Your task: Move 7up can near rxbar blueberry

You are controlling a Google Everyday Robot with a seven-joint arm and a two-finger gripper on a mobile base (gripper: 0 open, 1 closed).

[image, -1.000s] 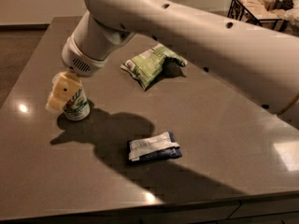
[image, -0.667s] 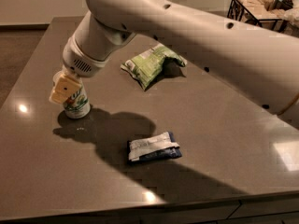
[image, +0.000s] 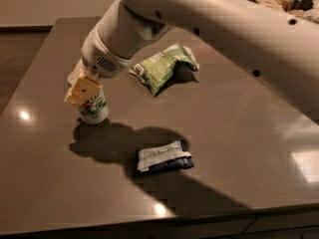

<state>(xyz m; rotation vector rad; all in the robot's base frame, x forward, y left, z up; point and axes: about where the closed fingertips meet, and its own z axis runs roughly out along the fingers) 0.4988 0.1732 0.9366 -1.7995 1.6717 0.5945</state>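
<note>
1. The big white arm (image: 209, 14) reaches in from the top right, over the table (image: 249, 133).
2. The gripper (image: 85, 91) is at the left side of the table, right at the top of the can (image: 95, 111).
3. One yellow finger (image: 82, 89) sits on the front of the can and hides its top. The other finger is on the far side, so the fingers are closed around the can and hold it.
4. The can stands up straight. It is white and green. I cannot tell if its bottom touches the table.
5. The blue bar packet (image: 163, 157) lies flat, closer to the front edge, to the right of the can. The two are apart, with a dark shadow between them.
6. A green and white snack bag (image: 162, 66) lies farther back, right of the gripper.
</note>
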